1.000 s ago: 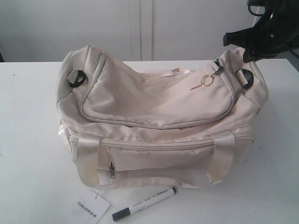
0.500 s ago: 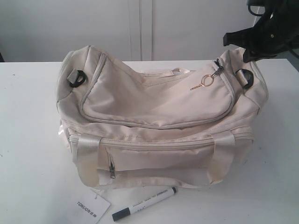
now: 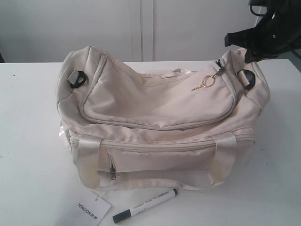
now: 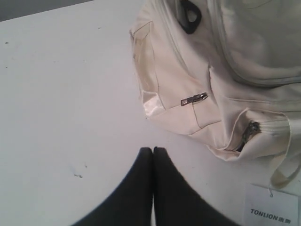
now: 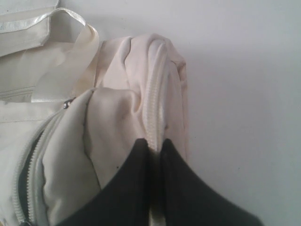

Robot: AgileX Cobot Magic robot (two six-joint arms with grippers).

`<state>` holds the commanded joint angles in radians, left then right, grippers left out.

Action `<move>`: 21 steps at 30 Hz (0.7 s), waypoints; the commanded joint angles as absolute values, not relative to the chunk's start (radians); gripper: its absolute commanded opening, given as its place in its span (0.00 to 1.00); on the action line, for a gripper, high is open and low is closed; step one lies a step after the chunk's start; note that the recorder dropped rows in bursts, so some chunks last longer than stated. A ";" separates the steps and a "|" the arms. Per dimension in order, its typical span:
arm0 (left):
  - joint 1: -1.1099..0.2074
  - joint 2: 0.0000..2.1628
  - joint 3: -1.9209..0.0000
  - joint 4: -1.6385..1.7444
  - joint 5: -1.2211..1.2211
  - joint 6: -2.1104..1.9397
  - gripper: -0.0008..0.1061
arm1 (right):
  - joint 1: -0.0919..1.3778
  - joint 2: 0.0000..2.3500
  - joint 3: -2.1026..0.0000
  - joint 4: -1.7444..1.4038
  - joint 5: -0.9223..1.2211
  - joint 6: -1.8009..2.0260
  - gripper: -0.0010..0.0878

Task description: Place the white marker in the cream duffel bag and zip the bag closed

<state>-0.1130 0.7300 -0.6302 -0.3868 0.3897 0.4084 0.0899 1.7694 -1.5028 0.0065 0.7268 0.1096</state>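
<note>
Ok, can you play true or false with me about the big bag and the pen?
1. The slim white marker with a dark cap is inside the soft cream fabric duffel bag. False: it lies on the white table in front of the bag.
2. The right claw pinches a fold at the bag's end. True.
3. The left claw holds the marker. False: it is shut and empty.
4. A square white paper tag lies beside the marker. True.
</note>
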 joint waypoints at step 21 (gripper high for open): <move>-0.268 1.168 -0.919 -0.764 0.474 0.768 0.01 | 0.090 1.769 -1.503 0.000 0.724 0.110 0.01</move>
<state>-0.2679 1.1684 -0.9194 -0.7643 0.4739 0.7676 0.0899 1.7694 -1.5028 0.0000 0.7239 0.1096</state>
